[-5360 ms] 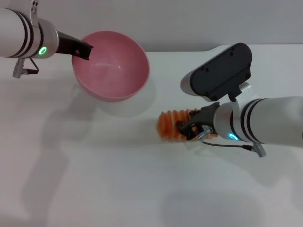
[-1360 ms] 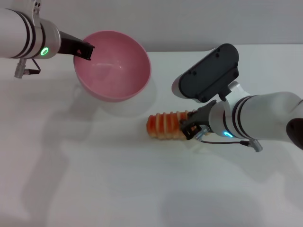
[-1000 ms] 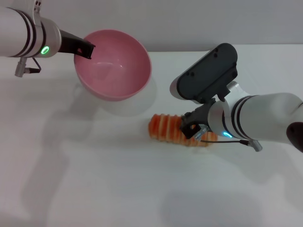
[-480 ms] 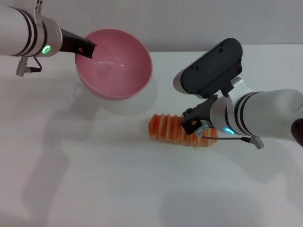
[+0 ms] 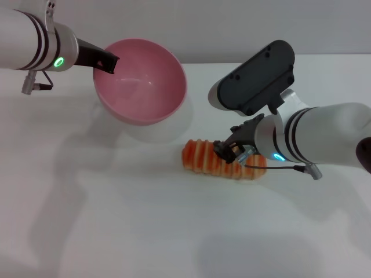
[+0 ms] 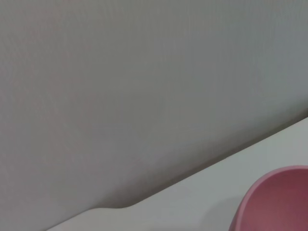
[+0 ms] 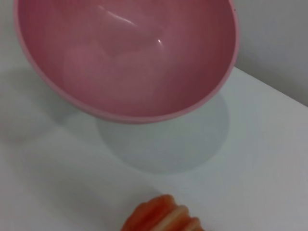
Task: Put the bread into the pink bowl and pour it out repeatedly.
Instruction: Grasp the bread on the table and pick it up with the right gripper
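1. Head view: a white, matt table (image 5: 145,231) carries the work, with a grey wall behind it. The round, deep, glossy pink plastic bowl (image 5: 141,81) hangs tilted above the table near the far edge, its hollow facing forward; its shadow falls on the surface beneath. The left gripper (image 5: 106,61), a dark pincer on a white arm, is clamped on the bowl's left rim. The long orange-golden toy bread with ridged slices (image 5: 206,157) lies on its side on the table, in front of the bowl and to its right, well apart from it. The right gripper (image 5: 231,152) sits over the loaf's right half, and that end still shows beneath it; whether its fingers are closed on the loaf I cannot tell.

2. Left wrist view: mostly grey wall, the table's pale edge with a rounded corner, and a piece of the bowl's smooth pink side (image 6: 276,199) in one corner.

3. Right wrist view: the bowl's shiny inside (image 7: 130,53) holds nothing; its shadow lies beneath it. One ribbed orange end of the bread (image 7: 163,216) shows on the table, apart from the bowl.
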### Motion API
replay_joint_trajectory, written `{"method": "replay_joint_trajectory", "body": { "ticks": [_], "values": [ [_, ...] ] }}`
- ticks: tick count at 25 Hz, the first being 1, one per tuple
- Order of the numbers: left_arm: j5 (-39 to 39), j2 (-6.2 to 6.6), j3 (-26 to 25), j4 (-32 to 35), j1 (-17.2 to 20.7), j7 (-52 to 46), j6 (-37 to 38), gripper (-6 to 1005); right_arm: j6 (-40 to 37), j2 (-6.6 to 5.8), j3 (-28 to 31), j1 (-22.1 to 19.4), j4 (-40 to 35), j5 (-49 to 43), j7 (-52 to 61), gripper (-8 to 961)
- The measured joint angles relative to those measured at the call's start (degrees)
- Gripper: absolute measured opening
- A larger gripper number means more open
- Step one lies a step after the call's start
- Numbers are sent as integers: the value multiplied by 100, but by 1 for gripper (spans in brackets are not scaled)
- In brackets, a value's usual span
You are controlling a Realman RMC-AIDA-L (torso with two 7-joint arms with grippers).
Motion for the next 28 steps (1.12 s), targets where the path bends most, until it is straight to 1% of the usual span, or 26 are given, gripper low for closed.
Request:
{"method": "replay_joint_trajectory", "body": {
  "ticks": [4, 15, 24, 28],
  "values": [
    [0, 0, -11, -2, 0, 2, 3, 47, 122, 0, 88, 30, 58, 22, 38, 516],
    [108, 0, -5, -30, -1, 7, 43, 47, 166, 0, 230, -20, -3, 124, 7, 580],
    [109, -7, 1, -135, -46, 7, 65, 47, -88, 12, 268, -123, 45, 184, 61, 579],
    [108, -9, -7, -135, -49, 7, 70, 47, -180, -2, 343, -159, 27, 479, -18, 579]
  ]
}}
